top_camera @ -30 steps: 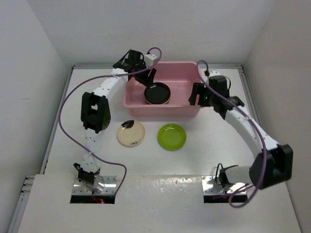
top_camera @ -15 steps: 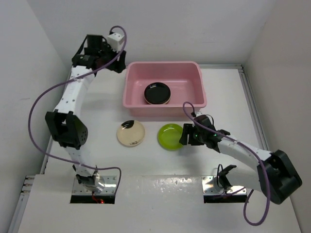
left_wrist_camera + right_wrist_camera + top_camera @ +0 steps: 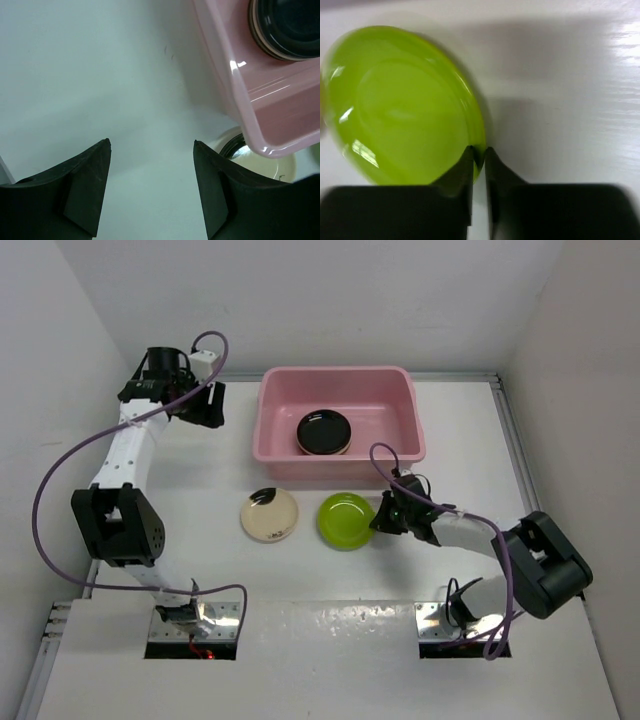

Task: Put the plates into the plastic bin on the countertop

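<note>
Your right end effector (image 3: 479,151) has come down from the plastic bin (image 3: 340,375) and now pinches the lime green plate (image 3: 343,520) by its right rim on the table (image 3: 200,490), just near of the bin. The left end effector (image 3: 151,146), spread wide, has withdrawn left. Lifting looks next.

1. Top external: fixed high above the 6 o'clock edge, tilted down toward 12 o'clock; far enough back to take in the whole surface (image 3: 450,440).
2. Left wrist: mounted behind the left gripper (image 3: 151,145), out at 10 o'clock, looking obliquely down from mid height, frame top toward 12 o'clock.
3. Right wrist: mounted behind the right gripper (image 3: 478,150), near centre, very close and low, aimed toward 9 o'clock across the lime plate (image 3: 405,105).
4. Overlap: top and left wrist share a corner of the pink bin (image 3: 270,100), the black plate (image 3: 292,25) and the cream plate (image 3: 267,162); top and right wrist share the lime plate.
</note>
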Controlling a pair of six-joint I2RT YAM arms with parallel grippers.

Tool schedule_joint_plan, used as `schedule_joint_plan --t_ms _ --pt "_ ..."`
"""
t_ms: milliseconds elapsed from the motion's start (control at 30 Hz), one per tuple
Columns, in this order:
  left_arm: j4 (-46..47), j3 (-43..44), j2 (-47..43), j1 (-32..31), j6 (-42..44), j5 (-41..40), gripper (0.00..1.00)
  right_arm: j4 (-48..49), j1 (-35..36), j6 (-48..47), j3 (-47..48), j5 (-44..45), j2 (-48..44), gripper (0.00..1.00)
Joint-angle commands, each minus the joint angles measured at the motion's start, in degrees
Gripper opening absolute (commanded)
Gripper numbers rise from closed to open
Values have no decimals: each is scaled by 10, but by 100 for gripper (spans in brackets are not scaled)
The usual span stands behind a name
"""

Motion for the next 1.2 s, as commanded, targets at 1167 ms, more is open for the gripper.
schedule_joint_plan --t_ms 1167 --pt "23 -56 -52 135 -10 37 69 -98 -112 -48 654 -95 348 0"
